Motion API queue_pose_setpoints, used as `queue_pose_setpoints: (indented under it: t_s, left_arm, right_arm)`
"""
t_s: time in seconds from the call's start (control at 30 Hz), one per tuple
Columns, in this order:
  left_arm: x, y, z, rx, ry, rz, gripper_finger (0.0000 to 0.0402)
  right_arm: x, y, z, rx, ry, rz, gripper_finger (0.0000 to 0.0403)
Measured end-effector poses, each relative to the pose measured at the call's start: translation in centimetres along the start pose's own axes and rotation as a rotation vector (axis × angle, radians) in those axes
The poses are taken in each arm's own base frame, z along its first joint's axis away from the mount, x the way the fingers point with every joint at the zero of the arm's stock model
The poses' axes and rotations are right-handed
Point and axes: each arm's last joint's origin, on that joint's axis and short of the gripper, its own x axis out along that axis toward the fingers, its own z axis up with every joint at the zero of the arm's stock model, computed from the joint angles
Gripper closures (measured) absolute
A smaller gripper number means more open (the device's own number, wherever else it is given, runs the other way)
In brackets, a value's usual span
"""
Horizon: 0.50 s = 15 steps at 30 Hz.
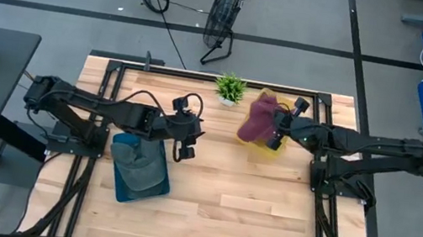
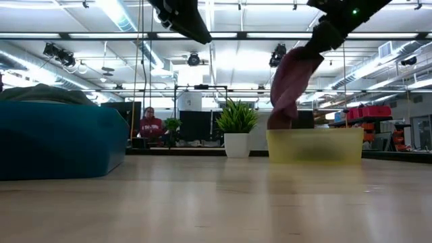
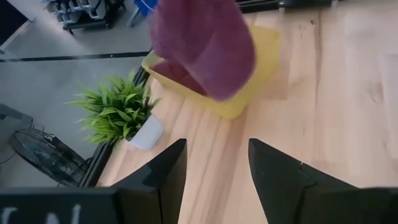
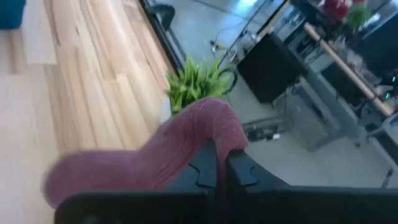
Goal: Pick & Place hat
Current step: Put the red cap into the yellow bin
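Note:
A maroon knit hat [image 1: 257,119] hangs from my right gripper [image 1: 276,135] over a yellow bin [image 1: 264,150] at the table's far right. In the low view the hat [image 2: 290,77] droops from the shut gripper toward the bin [image 2: 315,146]. My left gripper [image 1: 183,150] hovers open near the table's middle, just right of a blue bin [image 1: 138,177] holding a grey-green hat [image 1: 136,164]. The left wrist view looks past the open gripper [image 3: 214,168] at the maroon hat [image 3: 205,43] and the yellow bin [image 3: 249,93]. My right gripper [image 4: 221,165] pinches the maroon hat between its two shut fingers at an upper fold [image 4: 214,127]; the knit drapes over the fingertips and hides the exact spot. The arm reaches in from the table's right. The hat hangs slack, its lower end [image 2: 278,120] at the bin's rim.
A small potted plant [image 1: 230,88] stands at the far edge, just left of the yellow bin. The blue bin [image 2: 61,138] fills the left of the low view. Bare wood lies across the near half of the table [image 1: 263,220]. A person [image 2: 150,125] sits in the room behind.

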Motion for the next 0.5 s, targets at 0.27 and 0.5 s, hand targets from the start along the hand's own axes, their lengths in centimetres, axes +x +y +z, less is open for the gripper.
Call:
queue_pose_setpoints:
  t_s: [0.27,0.5]
  left_arm:
    - [0.1,0.2,-0.1,0.044,0.011,0.004,0.0225]
    - [0.1,0.2,-0.1,0.044,0.007,0.004,0.0225]
  right_arm:
    - [1.0,0.4,-3.1,-0.01,0.296,0.122,0.0401]
    - [3.0,0.0,-3.5,-0.063,0.366,0.082,0.0399]
